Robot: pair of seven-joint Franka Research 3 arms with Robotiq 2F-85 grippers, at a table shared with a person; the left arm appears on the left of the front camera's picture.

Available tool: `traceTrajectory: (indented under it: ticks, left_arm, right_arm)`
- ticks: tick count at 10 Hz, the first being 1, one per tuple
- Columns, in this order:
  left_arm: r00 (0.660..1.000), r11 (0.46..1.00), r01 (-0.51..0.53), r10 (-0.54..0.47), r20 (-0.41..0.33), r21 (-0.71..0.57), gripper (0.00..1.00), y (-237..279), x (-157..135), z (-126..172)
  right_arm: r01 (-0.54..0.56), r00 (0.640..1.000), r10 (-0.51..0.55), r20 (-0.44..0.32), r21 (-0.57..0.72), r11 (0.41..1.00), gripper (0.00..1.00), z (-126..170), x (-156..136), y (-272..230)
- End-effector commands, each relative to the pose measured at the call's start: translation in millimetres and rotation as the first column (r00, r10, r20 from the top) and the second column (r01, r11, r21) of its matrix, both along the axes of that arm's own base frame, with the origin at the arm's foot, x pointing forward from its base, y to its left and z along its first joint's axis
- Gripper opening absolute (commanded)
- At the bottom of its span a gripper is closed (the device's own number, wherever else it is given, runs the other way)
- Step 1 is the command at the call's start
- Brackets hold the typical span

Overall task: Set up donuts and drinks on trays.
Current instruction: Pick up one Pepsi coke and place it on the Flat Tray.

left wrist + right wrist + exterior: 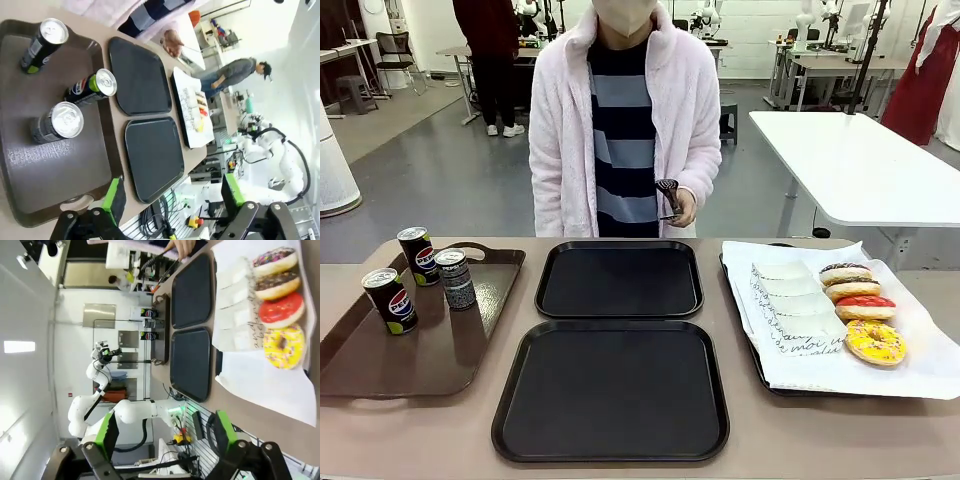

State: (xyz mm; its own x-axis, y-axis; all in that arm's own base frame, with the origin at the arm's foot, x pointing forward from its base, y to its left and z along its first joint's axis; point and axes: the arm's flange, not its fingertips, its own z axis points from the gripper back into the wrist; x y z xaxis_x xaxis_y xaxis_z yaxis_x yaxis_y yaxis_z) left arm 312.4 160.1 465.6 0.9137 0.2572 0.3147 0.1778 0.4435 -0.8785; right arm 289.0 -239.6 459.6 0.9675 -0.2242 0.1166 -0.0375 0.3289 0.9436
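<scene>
Brown tabletop [440, 440] spreads below both pincers. Ahead of the left pincer [172, 195], nearer its left finger, lie the near black tray [610, 390] and the far black tray [620, 280], one behind the other and just apart. In the right wrist view the same 2 trays sit straight ahead of the right pincer [166, 430].

Next in size, a glossy brown handled tray [420, 350] lies just beyond the left pincer's left finger. A paper-lined tray [920, 370] reaches out past the right pincer's right finger. A person in a pale fleece jacket [555, 130] stands across the table, beyond both pincers, one hand [682, 208] holding tongs [667, 190].

3 cans stand upright on the brown tray, ahead of the left pincer: 2 black Pepsi cans [390, 300] and 1 grey patterned can [454, 279]. 4 donuts [865, 307] (sprinkled chocolate, plain chocolate, red, yellow) lie in a row on the paper, beside white sleeves [795, 305], far ahead of the right pincer.

Both pincers have their green-padded fingers spread apart with nothing between them.
</scene>
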Motion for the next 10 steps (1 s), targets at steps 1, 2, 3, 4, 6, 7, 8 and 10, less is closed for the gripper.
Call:
traceTrajectory:
  ticks: [1,2,3,4,6,7,8,10]
  left_arm:
    - [0.999,0.998,-0.029,0.03,0.023,-0.051,1.0,20.7,-2.6,-2.0]
    - [0.999,0.997,-0.039,0.04,0.016,-0.068,1.0,26.9,-6.1,-5.5]
    - [0.998,0.996,-0.055,0.055,0.002,-0.065,1.0,33.0,-6.6,-7.9]
    - [0.997,0.995,-0.072,0.072,-0.007,-0.067,1.0,38.3,-7.6,-7.6]
    - [0.996,0.994,-0.093,0.094,0.01,-0.062,1.0,31.1,-11.8,-1.9]
    - [0.996,0.994,-0.084,0.082,-0.03,-0.064,1.0,39.5,-12.9,-10.1]
    - [0.996,0.994,-0.084,0.082,-0.03,-0.064,1.0,39.5,-12.9,-10.1]
    - [0.996,0.994,-0.084,0.082,-0.03,-0.064,1.0,39.5,-12.9,-10.1]
  right_arm:
    - [-0.001,1.0,0.001,-0.007,0.023,1.0,1.0,-5.5,-6.3,-33.1]
    - [-0.007,0.999,0.007,-0.042,0.009,1.0,1.0,-11.6,-12.3,-45.1]
    - [0.009,0.999,-0.008,-0.047,0.012,1.0,1.0,-14.9,-17.5,-53.5]
    - [0.02,0.999,-0.02,-0.041,0.008,1.0,1.0,-15.8,-20.6,-57.4]
    - [0.055,0.998,-0.056,-0.018,-0.072,0.996,1.0,-7.3,-20.4,-49.3]
    - [0.053,0.997,-0.052,-0.051,0.02,0.998,1.0,-16.7,-22.6,-56.4]
    - [0.053,0.997,-0.052,-0.051,0.02,0.998,1.0,-16.7,-22.6,-56.4]
    - [0.053,0.997,-0.052,-0.051,0.02,0.998,1.0,-16.7,-22.6,-56.4]
